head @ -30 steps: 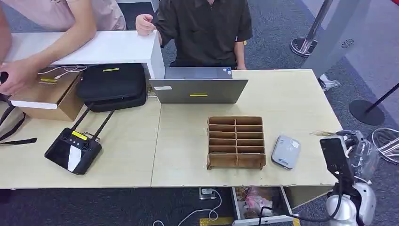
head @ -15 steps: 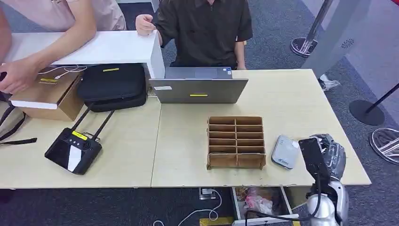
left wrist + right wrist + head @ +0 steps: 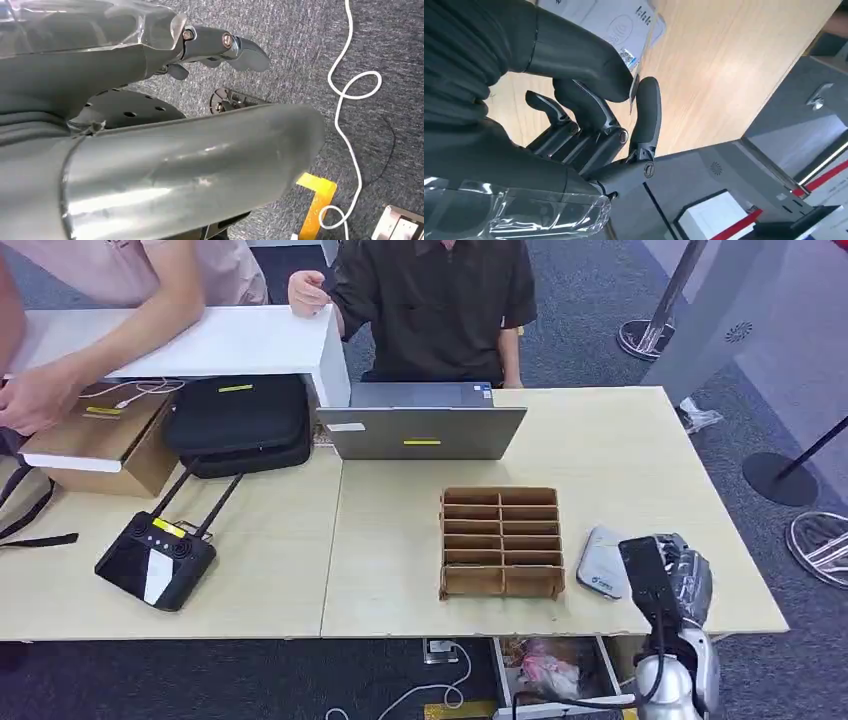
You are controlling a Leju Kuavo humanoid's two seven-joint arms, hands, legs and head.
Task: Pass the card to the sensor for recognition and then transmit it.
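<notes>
Thin and stiff, the card point(image 3: 633, 89) is pinched by its edge between thumb and finger of the right hand point(image 3: 594, 107) just above the sensor point(image 3: 601, 562) on the tabletop point(image 3: 640, 455), where a light grip seems sufficient.

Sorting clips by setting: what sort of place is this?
Likely an office or reception-style demo area: pale wooden desk, open grey laptop, grey carpet floor, and metal barrier post bases.

Matt pale wood table point(image 3: 620, 455), smooth grey plastic sensor point(image 3: 600, 563).
</notes>
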